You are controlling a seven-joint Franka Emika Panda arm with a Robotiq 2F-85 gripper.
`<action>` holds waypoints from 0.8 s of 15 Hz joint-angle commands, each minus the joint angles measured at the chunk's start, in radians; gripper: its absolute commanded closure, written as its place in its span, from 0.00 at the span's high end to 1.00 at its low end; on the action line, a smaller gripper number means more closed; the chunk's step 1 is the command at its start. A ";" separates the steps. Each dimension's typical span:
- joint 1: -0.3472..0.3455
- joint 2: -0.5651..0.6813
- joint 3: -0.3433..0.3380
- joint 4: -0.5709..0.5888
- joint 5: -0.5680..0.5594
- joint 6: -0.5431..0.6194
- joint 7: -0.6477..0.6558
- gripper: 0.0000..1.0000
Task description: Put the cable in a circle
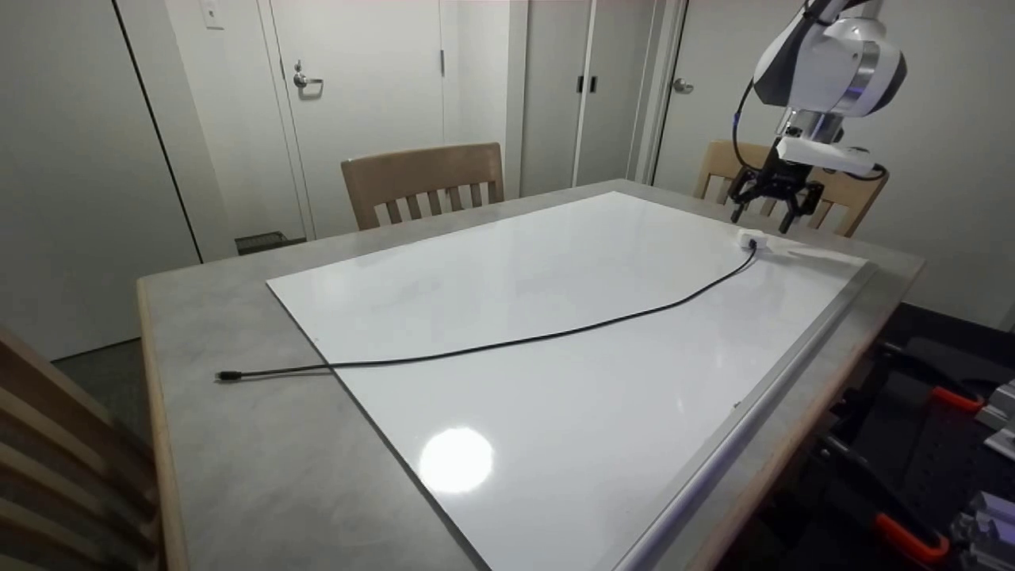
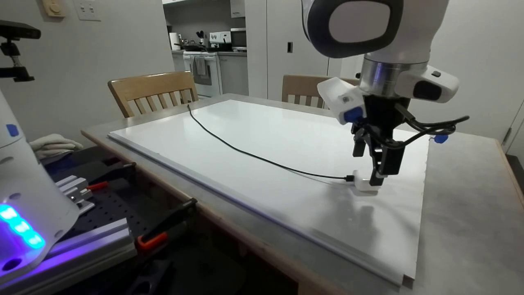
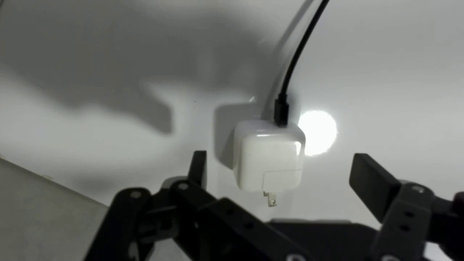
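Note:
The black cable (image 1: 507, 343) lies stretched in a gentle curve across the white board and also shows in an exterior view (image 2: 254, 156). Its free plug end (image 1: 228, 376) rests on the grey table past the board's edge. Its other end, in the wrist view (image 3: 301, 47), is plugged into a white charger block (image 3: 268, 156) with one prong showing. The charger stands on the board in both exterior views (image 1: 748, 236) (image 2: 361, 181). My gripper (image 3: 280, 157) is open, fingers either side of the charger with gaps. It hovers at the charger in both exterior views (image 1: 761, 220) (image 2: 367, 166).
The white board (image 1: 555, 428) lies on a grey table (image 1: 262, 460) with a raised rail (image 1: 714, 476) along one long edge. Wooden chairs (image 1: 424, 178) (image 2: 153, 88) stand around the table. Orange-tipped clamps (image 2: 153, 241) and metal rails (image 2: 94, 246) are beside the robot base.

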 commanded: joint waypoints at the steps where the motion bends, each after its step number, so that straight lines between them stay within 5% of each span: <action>1: -0.030 -0.026 0.034 -0.029 0.028 -0.022 -0.044 1.00; 12: -0.023 -0.029 0.013 -0.092 -0.008 0.017 -0.086 1.00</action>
